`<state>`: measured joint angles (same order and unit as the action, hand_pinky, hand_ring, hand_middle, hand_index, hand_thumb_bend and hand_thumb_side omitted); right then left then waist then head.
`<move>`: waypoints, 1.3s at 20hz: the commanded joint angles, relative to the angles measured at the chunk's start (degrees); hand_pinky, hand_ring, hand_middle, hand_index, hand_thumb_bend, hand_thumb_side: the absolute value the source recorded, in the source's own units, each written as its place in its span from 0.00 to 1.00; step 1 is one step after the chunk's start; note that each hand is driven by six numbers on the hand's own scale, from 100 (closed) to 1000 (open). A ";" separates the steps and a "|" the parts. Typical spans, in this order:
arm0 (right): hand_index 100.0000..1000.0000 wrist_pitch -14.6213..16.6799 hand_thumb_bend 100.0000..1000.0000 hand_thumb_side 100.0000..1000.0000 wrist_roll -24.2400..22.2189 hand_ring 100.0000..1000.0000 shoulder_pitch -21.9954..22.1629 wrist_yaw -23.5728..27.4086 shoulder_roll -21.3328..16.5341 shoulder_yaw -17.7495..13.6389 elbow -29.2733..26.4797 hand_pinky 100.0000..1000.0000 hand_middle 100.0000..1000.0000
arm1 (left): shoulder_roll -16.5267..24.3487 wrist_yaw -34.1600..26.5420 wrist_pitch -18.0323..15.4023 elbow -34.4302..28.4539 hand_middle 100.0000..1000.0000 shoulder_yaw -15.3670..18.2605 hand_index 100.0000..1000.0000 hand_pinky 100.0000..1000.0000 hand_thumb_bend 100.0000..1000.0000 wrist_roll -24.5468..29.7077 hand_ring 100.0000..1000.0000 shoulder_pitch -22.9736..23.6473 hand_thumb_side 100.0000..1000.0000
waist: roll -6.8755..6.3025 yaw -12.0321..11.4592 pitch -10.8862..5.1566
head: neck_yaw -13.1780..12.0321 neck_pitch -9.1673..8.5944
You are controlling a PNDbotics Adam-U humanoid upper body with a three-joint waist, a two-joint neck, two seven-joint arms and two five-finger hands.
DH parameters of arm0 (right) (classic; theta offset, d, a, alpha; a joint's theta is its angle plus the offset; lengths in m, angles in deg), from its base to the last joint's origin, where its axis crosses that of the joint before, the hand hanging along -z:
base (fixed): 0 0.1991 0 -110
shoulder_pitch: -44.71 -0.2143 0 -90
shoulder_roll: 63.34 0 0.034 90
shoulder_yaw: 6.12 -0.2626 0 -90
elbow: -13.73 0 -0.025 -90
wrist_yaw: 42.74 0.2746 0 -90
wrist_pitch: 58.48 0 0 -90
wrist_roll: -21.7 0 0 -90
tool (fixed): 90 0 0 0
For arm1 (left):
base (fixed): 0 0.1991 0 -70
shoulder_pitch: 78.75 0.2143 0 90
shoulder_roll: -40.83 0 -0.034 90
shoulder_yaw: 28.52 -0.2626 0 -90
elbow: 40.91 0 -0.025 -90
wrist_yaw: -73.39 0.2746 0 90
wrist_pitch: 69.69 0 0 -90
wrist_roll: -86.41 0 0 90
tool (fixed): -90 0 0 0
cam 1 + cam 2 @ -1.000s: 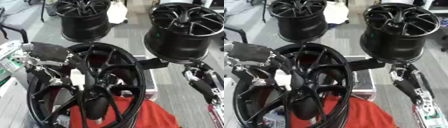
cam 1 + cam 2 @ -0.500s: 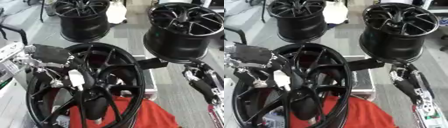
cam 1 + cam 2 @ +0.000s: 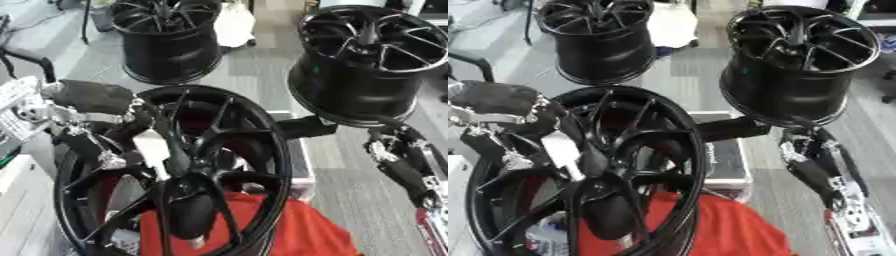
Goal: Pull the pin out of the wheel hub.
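Note:
A large black spoked wheel stands tilted in front of me. A white pin sticks out just left of its hub. My left hand reaches in from the left over the rim. Its fingers curl between the spokes and close on the pin. My right hand comes in from the lower right and stays clear of the wheel's right rim.
Two more black wheels stand behind, one at the back left and one at the back right. A red cloth lies under the front wheel on a dark case. Grey floor lies between the wheels.
The white pin and the left fingers have stayed almost in place. The right arm holds its place.

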<state>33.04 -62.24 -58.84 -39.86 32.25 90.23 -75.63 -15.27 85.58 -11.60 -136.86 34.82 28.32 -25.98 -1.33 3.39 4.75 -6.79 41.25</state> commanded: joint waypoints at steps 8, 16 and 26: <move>0.82 0.20 0.00 0.16 0.41 0.58 0.02 -0.11 -1.30 -0.82 -0.29 0.63 0.63 | 9.01 -9.90 -20.05 0.68 0.20 15.18 0.34 0.31 0.00 20.05 0.22 1.73 0.01 | -0.29 -1.34 -1.15 | 1.29 -0.25; 0.82 0.13 0.00 0.17 -0.03 0.58 -0.41 -0.19 -0.85 -0.43 -0.13 0.63 0.63 | 8.38 -7.25 -20.05 -1.26 0.63 9.35 0.73 0.65 0.23 20.05 0.62 3.45 0.00 | 0.16 -1.29 -1.12 | 1.00 -0.56; 0.83 0.19 0.00 0.17 -0.23 0.58 -0.58 0.05 -0.80 -0.29 -0.12 0.63 0.63 | 2.22 3.74 -20.05 1.08 0.76 -0.95 0.84 0.70 0.24 20.05 0.73 2.22 0.15 | 0.18 -0.23 -0.60 | 1.06 -0.52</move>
<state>33.08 -62.28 -58.46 -39.86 32.24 89.93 -75.12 -13.65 88.20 -11.60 -136.10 34.06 28.32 -22.61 -1.03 3.19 4.63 -5.64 41.22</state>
